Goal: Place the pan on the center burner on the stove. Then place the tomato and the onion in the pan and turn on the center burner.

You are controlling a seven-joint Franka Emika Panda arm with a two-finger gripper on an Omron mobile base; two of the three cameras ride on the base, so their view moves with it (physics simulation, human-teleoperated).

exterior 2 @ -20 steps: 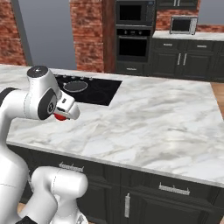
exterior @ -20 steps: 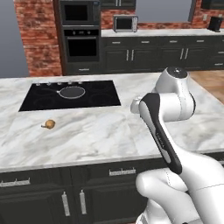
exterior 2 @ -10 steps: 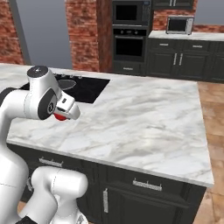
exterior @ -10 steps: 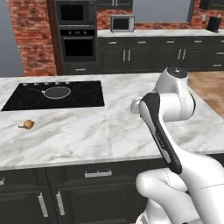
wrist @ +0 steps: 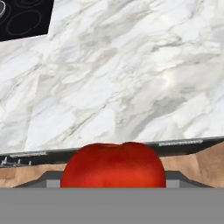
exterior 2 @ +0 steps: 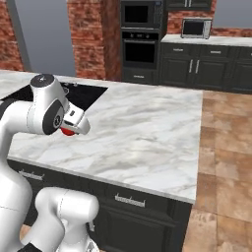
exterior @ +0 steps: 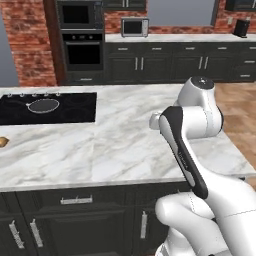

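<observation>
Left base view — stove (exterior: 75, 107) slid left, base moved | jaws clasp tomato (wrist: 113, 165) — unchanged

A flat black glass stove (exterior: 65, 107) is set into the white marble island. A small shallow dark grey pan (exterior: 43, 105) sits upright on the stove's large double-ring center burner (exterior: 30, 106), its short handle pointing left. A small tan onion (exterior: 2, 142) rests on the marble just in front of the stove's near edge. A glossy red tomato (wrist: 113, 164) is up off the marble – well to the right of the stove
</observation>
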